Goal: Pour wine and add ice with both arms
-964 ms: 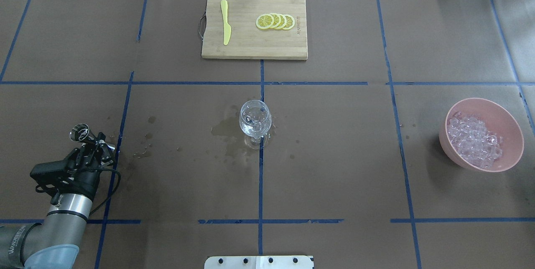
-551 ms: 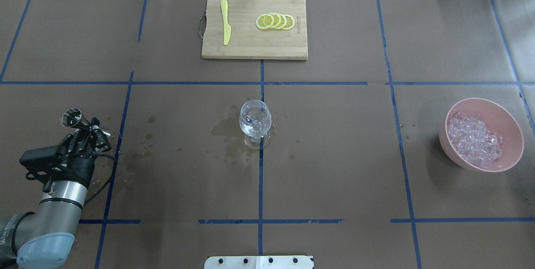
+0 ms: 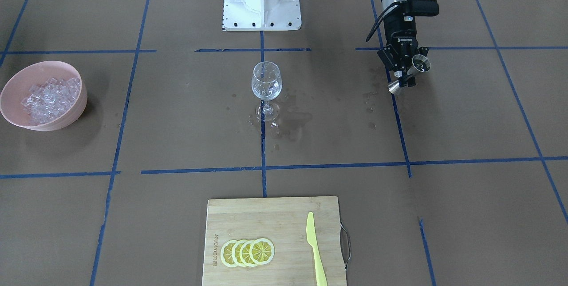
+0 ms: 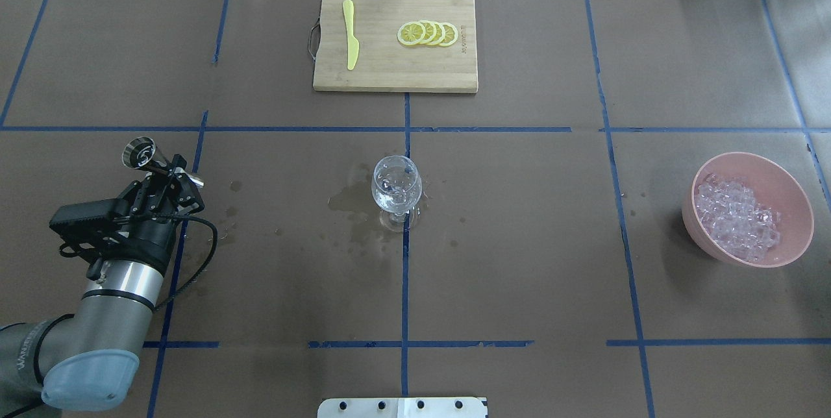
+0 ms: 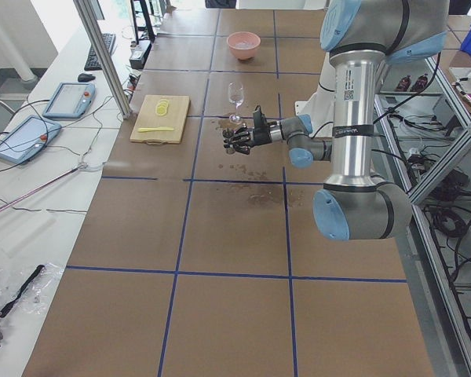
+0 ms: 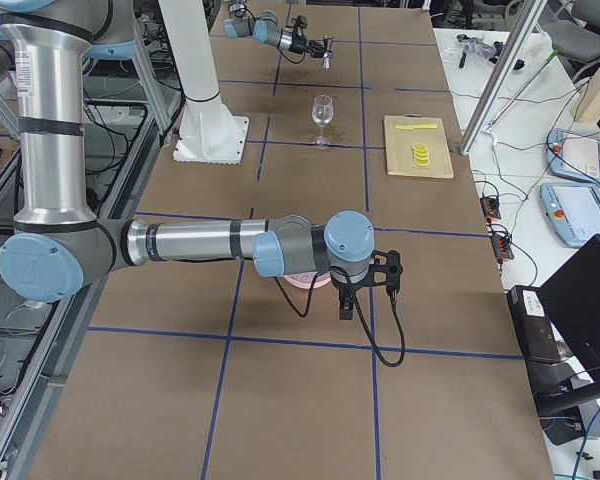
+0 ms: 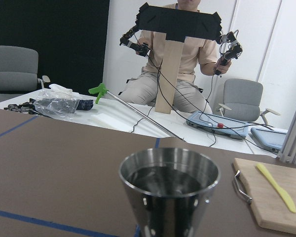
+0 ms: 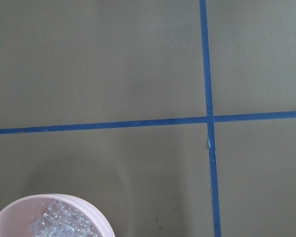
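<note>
At the table's left side, the left gripper (image 4: pixel 170 174) is closed around the waist of a steel jigger (image 4: pixel 139 153), held near upright, apparently so the wine (image 7: pixel 170 180) pooled inside stays level. Against a moment earlier, it sits farther forward and nearer the wine glass (image 4: pixel 396 184). The right gripper (image 6: pixel 347 303) hovers by the pink bowl (image 4: pixel 795 223) of ice (image 4: pixel 737 220); its jaws are wide open.
</note>
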{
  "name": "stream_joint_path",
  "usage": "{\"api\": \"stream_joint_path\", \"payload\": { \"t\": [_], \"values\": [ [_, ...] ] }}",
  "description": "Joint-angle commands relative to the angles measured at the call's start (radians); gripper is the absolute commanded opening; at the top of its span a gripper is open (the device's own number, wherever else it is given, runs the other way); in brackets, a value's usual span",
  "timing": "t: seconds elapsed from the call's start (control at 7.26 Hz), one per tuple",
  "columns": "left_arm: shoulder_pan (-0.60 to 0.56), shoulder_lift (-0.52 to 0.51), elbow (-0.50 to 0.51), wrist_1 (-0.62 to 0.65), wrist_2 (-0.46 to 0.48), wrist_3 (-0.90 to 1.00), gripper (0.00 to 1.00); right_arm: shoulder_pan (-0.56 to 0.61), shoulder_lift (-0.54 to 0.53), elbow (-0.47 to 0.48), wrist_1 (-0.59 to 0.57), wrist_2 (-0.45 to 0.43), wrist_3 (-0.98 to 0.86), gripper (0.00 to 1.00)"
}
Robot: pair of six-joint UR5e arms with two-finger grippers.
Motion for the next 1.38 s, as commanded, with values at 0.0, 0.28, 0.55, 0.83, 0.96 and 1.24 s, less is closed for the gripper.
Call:
{"api": "stream_joint_path", "payload": {
  "t": [0.0,0.28,0.55,0.83,0.96,1.24],
  "values": [
    [-0.019,-0.090,-0.008,-0.006,0.000,0.190,0.00,0.000,0.002,-0.001,0.000,0.000,0.000,1.00],
    [-0.028,-0.201,-0.004,-0.006,0.000,0.385,0.00,0.000,0.005,0.000,-0.001,0.000,0.001,1.00],
    [-0.025,-0.313,-0.004,-0.005,-0.008,0.476,0.00,0.000,0.008,0.009,0.000,-0.001,0.004,1.00],
    [-0.012,-0.373,0.004,0.003,-0.011,0.571,0.00,-0.011,0.012,0.037,0.000,-0.001,0.015,1.00],
    [-0.010,-0.394,0.005,0.009,-0.055,0.611,0.00,-0.050,0.009,0.085,-0.003,-0.009,0.111,1.00],
    [-0.005,-0.431,0.060,0.015,-0.089,0.672,0.00,-0.156,-0.001,0.213,-0.003,-0.096,0.333,1.00]
  ]
}}
